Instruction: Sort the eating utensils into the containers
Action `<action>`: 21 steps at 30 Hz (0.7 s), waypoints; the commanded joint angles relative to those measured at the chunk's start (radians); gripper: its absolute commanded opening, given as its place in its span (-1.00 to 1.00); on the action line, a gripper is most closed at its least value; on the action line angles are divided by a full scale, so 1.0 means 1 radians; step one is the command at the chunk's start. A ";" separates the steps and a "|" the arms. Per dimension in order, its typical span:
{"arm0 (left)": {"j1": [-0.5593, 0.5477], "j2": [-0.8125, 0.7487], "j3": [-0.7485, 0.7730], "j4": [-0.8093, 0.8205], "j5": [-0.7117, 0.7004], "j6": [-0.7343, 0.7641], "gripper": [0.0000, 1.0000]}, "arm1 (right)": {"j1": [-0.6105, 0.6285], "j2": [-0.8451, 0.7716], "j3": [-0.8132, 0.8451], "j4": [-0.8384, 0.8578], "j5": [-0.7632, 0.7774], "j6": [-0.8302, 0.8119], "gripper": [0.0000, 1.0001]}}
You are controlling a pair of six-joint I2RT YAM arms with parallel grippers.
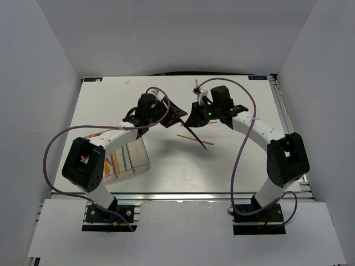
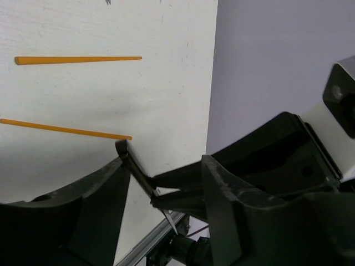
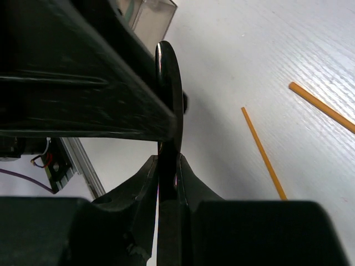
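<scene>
A dark-bladed knife [image 1: 201,139] hangs tilted above the table's middle, its tip pointing to the near right. My right gripper [image 1: 195,117] is shut on it; in the right wrist view its fingers [image 3: 147,183] pinch the thin knife [image 3: 169,83] edge-on. My left gripper [image 1: 176,113] is open, its jaws spread to either side of the knife's upper end [image 2: 133,166]. Two thin orange sticks [image 2: 77,59] [image 2: 66,129] lie on the white table below, also seen in the right wrist view [image 3: 263,152]. The clear bins [image 1: 130,158] stand at the near left and hold several utensils.
White walls close in the table on three sides. A metal rail [image 1: 177,195] runs along the near edge. Purple cables loop from both arms. One bin's corner [image 3: 147,14] shows at the top of the right wrist view.
</scene>
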 commanded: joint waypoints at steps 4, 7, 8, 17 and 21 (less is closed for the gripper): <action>-0.005 0.011 0.012 0.020 0.026 -0.007 -0.01 | 0.026 -0.056 0.044 0.067 -0.024 0.040 -1.00; -0.007 0.010 0.015 0.019 0.035 -0.010 -0.34 | 0.026 -0.058 0.047 0.073 -0.021 0.043 -1.00; -0.007 0.010 0.014 0.019 0.037 -0.010 -0.42 | 0.026 -0.058 0.049 0.075 -0.021 0.043 -1.00; 0.014 -0.049 0.040 -0.176 0.020 0.124 -1.00 | 0.028 -0.039 0.065 0.047 -0.069 -0.073 0.09; 0.124 -0.162 0.012 -0.329 0.000 0.229 -1.00 | 0.019 -0.036 0.072 0.018 -0.069 -0.141 0.79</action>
